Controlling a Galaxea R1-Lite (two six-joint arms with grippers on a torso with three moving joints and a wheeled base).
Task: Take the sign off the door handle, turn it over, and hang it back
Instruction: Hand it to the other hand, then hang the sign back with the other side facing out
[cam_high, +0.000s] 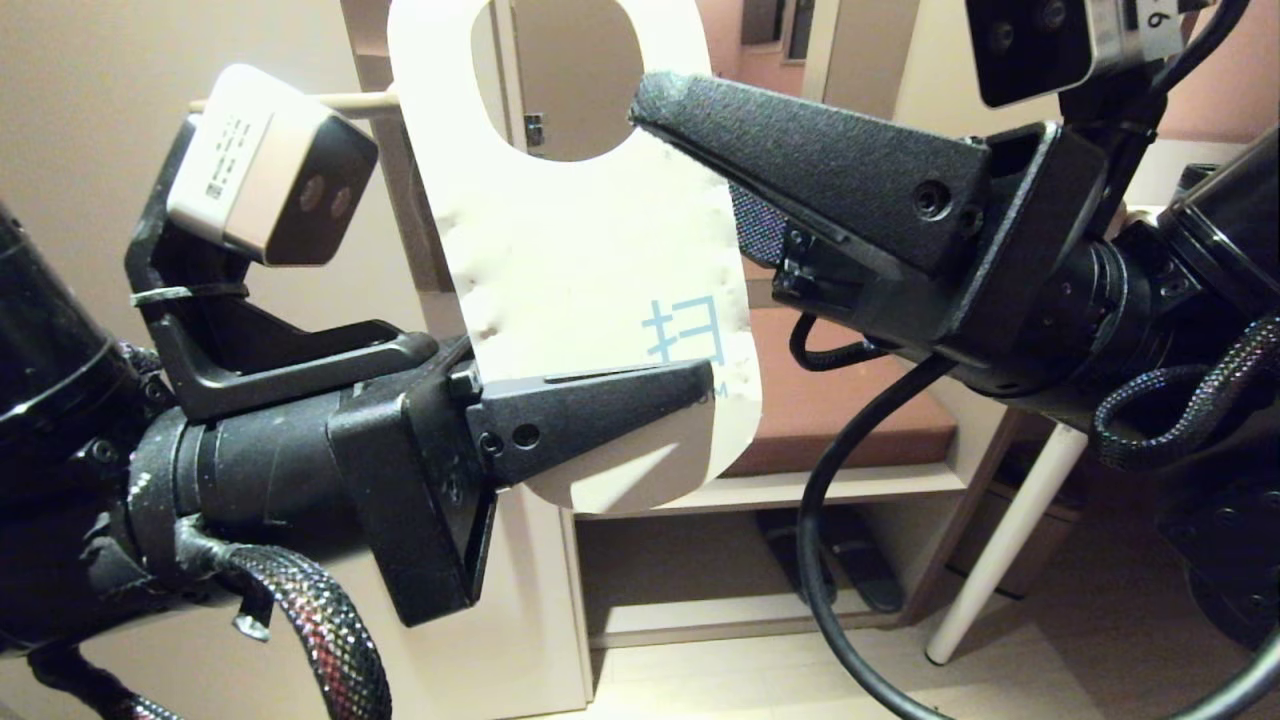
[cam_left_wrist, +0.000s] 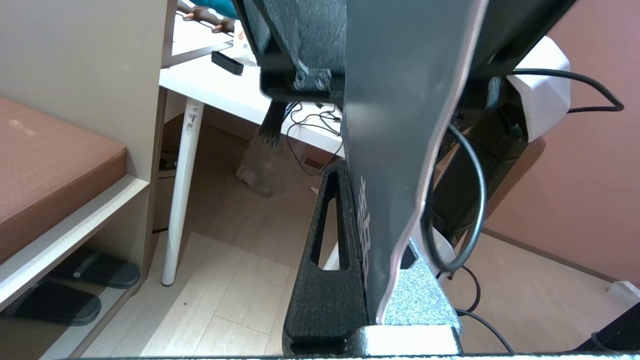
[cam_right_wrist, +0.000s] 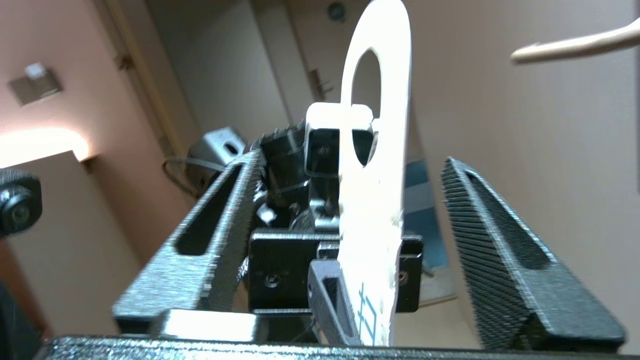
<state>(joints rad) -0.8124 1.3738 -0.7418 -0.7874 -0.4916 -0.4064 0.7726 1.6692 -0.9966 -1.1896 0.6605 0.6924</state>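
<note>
The sign (cam_high: 580, 250) hangs in mid-air with its white face toward the head camera and its hole at the top. My left gripper (cam_high: 690, 390) is shut on the sign's lower part; in the left wrist view the blue-grey face (cam_left_wrist: 395, 125) runs up from between that gripper's (cam_left_wrist: 370, 210) fingers. My right gripper (cam_high: 680, 150) is open, one jaw on each side of the sign (cam_right_wrist: 375, 200) near the hole, with clear gaps on both sides (cam_right_wrist: 350, 160). The cream door handle (cam_high: 300, 101) (cam_right_wrist: 575, 45) juts out beside the sign and is not through the hole.
A bench with a brown cushion (cam_high: 840, 400) stands behind the sign, with slippers (cam_left_wrist: 95, 270) on the floor under it. A white table leg (cam_high: 1010, 530) slants down at the right. A black cable (cam_high: 830, 520) loops below my right arm.
</note>
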